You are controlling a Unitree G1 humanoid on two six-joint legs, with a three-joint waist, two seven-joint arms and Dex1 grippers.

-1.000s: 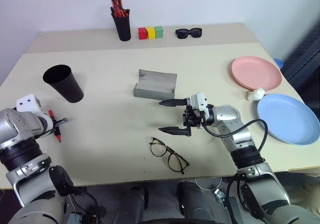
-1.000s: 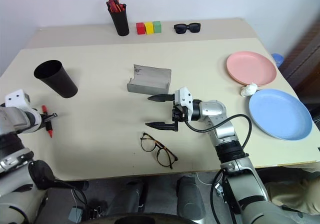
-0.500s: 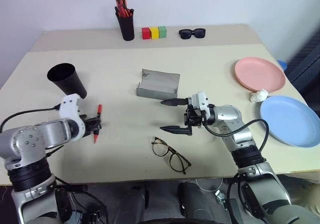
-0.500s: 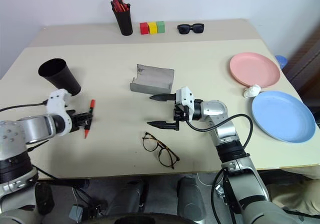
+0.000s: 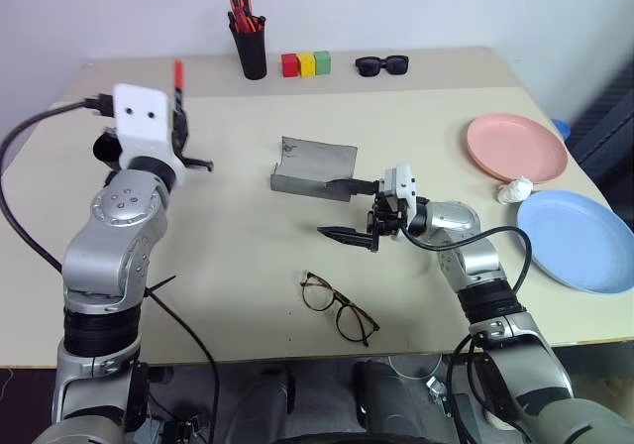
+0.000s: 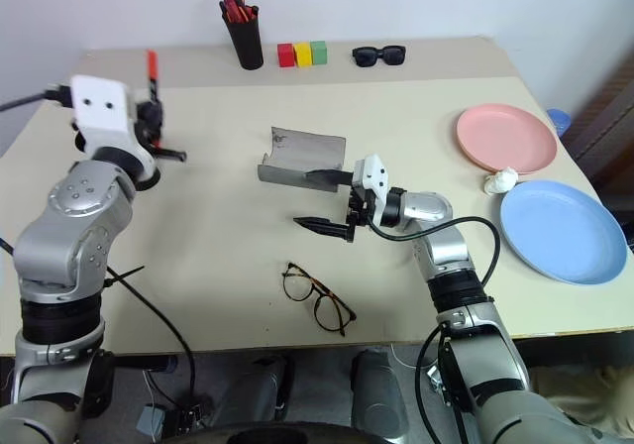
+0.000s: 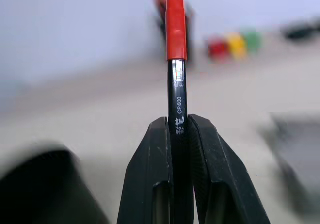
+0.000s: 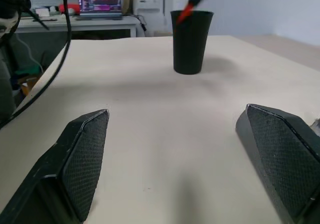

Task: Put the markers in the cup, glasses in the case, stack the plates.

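We've got the left gripper (image 7: 178,134) clamped on the red marker (image 7: 176,59), held up beside the cup (image 8: 190,41) near the table's (image 5: 238,256) left edge; right gripper (image 5: 349,209) wide open.

Robot arms, pair, silver-grey metallic finish.

Left arm (image 5: 114,266): rounded cast housings in silver, joined by black ribbed collars; circular cap on the upper housing with small dark screws. White box-shaped wrist module (image 5: 145,127) with two small dark dots on its face. Thick black cable looping out from the module; thinner black cable trailing beside the lower segments.

Right arm (image 5: 482,276): slimmer silver segments with black ribbed joint rings; small white module (image 5: 401,186) at the wrist; black cable arching along the forearm.

Gripper fingers (image 8: 82,159): matte black, wedge-shaped, tapering, with fine cross-hatched pads on the inner faces.
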